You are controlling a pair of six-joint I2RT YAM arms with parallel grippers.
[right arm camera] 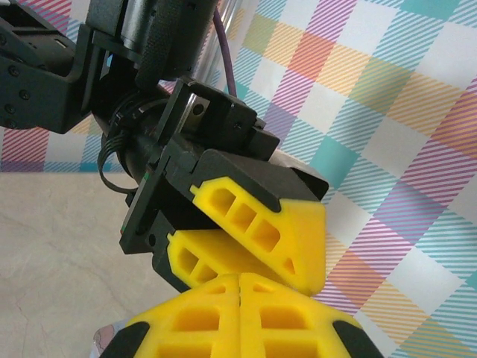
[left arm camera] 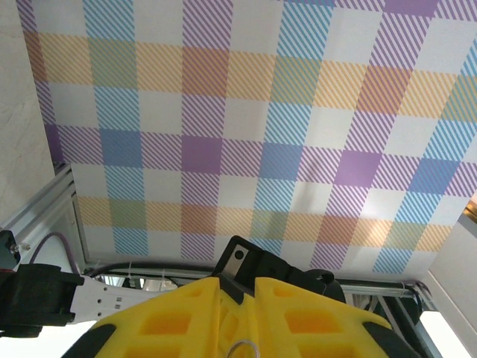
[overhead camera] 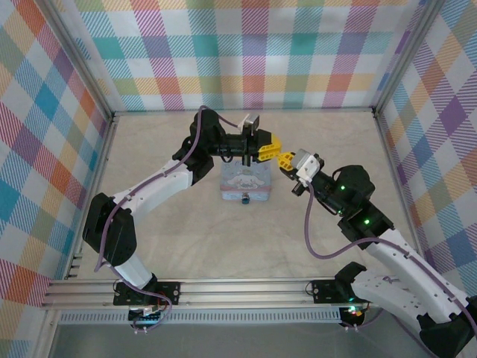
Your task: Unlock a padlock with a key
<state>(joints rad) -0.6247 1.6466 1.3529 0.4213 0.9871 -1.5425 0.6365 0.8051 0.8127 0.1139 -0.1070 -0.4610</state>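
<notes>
1. Fingers point(right arm camera: 194, 317) of the right gripper point(overhead camera: 286, 159) are pressing flat together, leaving a bare seam and gripping nothing visible.
2. Just past them, the left gripper point(overhead camera: 270, 149) is facing the right one, almost tip to tip. Its own fingers point(left arm camera: 164, 321) are lying close together. A thin metal loop point(left arm camera: 242, 347) is showing between them, but whether they are pinching it cannot be told.
3. On the table point(overhead camera: 171, 239), the padlock point(overhead camera: 245, 198) is sitting at the middle of the pale-blue box's point(overhead camera: 237, 183) near face, apart from both grippers.
4. Both grippers are hovering over the box's far right corner.
5. Behind everything, a plaid wall point(overhead camera: 246, 52) is standing.
</notes>
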